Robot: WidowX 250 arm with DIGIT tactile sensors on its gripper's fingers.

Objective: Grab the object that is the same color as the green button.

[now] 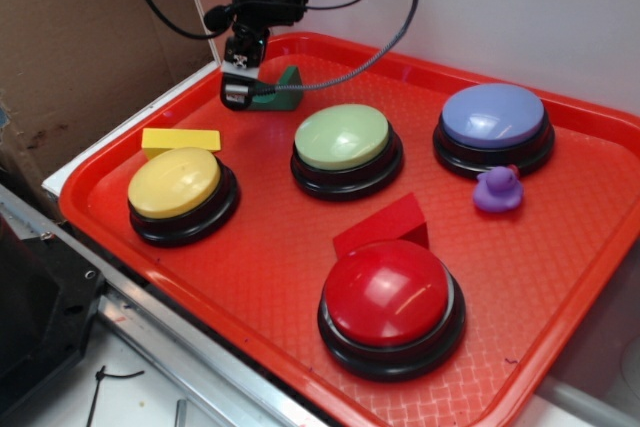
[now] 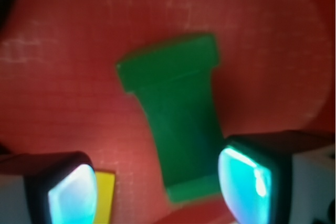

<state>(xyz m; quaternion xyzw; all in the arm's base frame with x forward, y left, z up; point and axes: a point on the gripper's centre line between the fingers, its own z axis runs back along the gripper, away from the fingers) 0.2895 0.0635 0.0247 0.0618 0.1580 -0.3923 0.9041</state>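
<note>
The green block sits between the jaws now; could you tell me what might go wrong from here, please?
1. In the wrist view the green block lies off-centre, close to one finger; closing may push or twist it instead of gripping it.
2. The block's waist is curved, so the pads could slip.
3. The yellow block lies beside the other finger and could get nudged.

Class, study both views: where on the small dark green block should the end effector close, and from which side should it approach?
Grip the dark green block across its narrow waist, coming straight down from above. It lies flat on the red tray with a wider flange at one end, so the slimmer middle probably fits best between the open fingers. The end effector already hovers over its near end.
</note>
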